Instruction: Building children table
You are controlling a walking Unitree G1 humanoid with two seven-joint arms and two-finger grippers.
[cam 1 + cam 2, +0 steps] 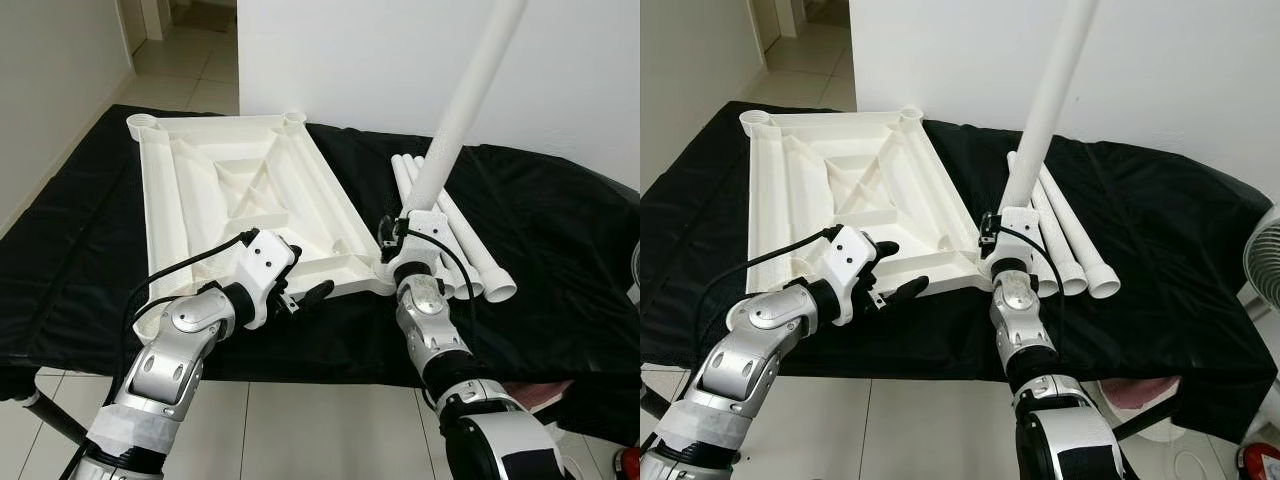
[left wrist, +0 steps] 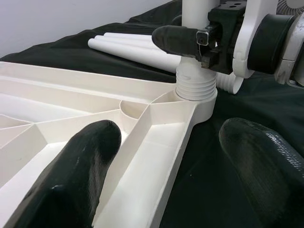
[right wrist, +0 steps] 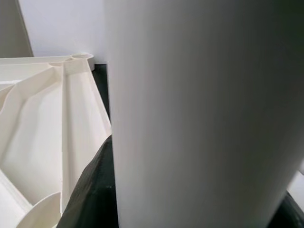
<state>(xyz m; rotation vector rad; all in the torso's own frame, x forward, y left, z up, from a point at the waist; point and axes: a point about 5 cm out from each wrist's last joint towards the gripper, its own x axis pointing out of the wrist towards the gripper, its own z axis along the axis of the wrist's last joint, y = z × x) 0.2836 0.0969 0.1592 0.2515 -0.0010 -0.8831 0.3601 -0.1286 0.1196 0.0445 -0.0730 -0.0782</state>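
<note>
Bright, even daylight, pics sharp, no motion blur. White tabletop (image 1: 240, 190) near blown out against black cloth (image 1: 560, 230). Soft shadows under tabletop's ribs. Left wrist fingertips (image 2: 71, 175) blurred, close-up.

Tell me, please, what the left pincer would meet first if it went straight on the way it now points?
Probably the corner socket of the table top, where the right pincer holds the upright leg. Depth is unclear.

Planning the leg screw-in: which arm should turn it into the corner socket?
Right. The right gripper is clamped on the upright leg standing in the tabletop corner socket; the left gripper is open beside the tabletop's edge.
</note>
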